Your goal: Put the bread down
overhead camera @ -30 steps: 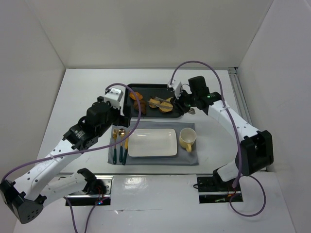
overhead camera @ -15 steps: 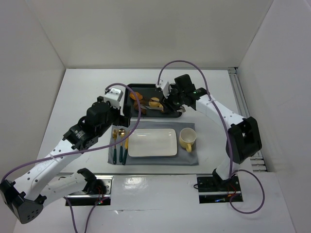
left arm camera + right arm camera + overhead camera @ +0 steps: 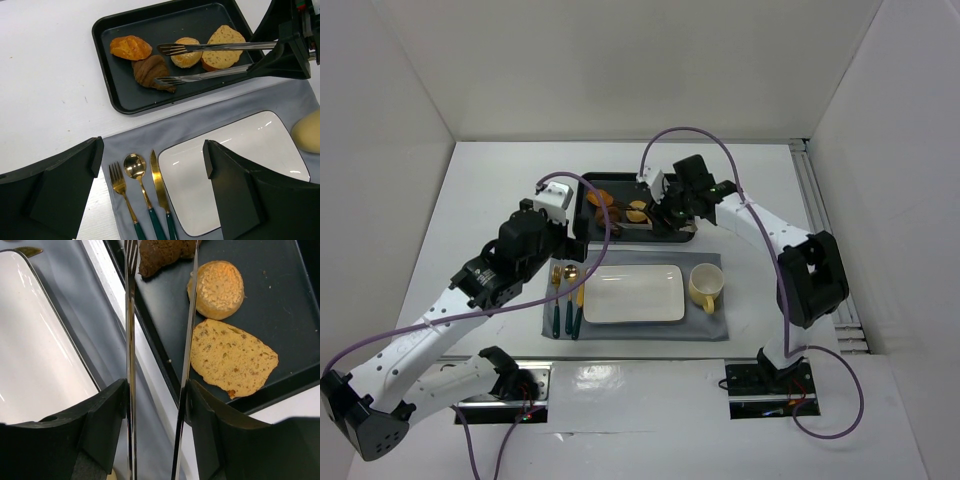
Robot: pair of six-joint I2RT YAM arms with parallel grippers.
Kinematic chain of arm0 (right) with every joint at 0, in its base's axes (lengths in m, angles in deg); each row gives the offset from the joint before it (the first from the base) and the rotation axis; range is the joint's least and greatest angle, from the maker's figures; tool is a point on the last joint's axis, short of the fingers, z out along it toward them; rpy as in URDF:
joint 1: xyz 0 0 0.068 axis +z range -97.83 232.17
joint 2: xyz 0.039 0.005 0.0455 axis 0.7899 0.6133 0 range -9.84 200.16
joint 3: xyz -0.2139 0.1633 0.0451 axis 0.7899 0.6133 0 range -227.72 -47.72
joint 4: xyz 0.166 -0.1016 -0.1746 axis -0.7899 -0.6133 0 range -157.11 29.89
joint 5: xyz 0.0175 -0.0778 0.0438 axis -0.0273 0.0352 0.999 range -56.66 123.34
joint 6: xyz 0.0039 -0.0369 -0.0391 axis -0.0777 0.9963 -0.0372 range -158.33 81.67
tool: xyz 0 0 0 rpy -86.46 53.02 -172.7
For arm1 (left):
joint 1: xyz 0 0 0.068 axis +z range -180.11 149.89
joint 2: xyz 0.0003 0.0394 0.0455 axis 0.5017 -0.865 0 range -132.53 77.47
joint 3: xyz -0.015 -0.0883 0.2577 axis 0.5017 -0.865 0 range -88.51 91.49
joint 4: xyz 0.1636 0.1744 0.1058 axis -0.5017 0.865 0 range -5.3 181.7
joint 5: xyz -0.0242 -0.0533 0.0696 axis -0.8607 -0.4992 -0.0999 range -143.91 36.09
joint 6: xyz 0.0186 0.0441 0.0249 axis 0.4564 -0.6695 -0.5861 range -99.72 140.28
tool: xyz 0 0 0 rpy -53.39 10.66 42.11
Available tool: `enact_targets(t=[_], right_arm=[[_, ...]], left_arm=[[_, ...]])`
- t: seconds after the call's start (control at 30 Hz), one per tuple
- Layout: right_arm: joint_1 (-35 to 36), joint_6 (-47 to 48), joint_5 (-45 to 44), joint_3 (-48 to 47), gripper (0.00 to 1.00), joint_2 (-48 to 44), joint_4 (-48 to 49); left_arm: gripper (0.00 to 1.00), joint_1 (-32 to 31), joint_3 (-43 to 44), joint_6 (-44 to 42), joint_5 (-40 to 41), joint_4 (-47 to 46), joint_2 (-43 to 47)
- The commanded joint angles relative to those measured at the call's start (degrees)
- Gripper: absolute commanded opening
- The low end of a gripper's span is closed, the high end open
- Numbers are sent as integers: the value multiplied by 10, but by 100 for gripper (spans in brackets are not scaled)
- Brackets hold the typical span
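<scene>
The bread, a dark-brown croissant (image 3: pixel 149 71), lies in the black tray (image 3: pixel 112 75) beside an orange bun (image 3: pixel 130 47). It also shows in the right wrist view (image 3: pixel 164 252) and the top view (image 3: pixel 617 214). My right gripper (image 3: pixel 155 390) is shut on steel tongs (image 3: pixel 131 340), whose two arms stand apart. Their forked tips (image 3: pixel 170 48) reach the croissant's right end, one on each side of it. My left gripper (image 3: pixel 152 150) is open and empty, above the cutlery and the plate's left edge.
A round golden bun (image 3: pixel 186 52) and a flat tan slice (image 3: pixel 222 41) lie in the tray by the tongs. A white rectangular plate (image 3: pixel 632 293), a gold fork, spoon and knife (image 3: pixel 566 295) and a yellow cup (image 3: pixel 706 287) sit on a grey mat.
My right arm has swung left over the tray, bringing the tongs' tips from the slice side to the croissant. The left arm has not moved.
</scene>
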Motion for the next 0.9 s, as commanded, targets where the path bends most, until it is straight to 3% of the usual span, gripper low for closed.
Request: enact_targets(t=[0.0, 0.87], right_arm=[[6, -8, 10, -35, 59, 7, 41], [22, -8, -9, -35, 64, 55, 63]], left_arm=[[100, -1, -3, -4, 11, -24, 11], [100, -1, -3, -4, 11, -24, 11]])
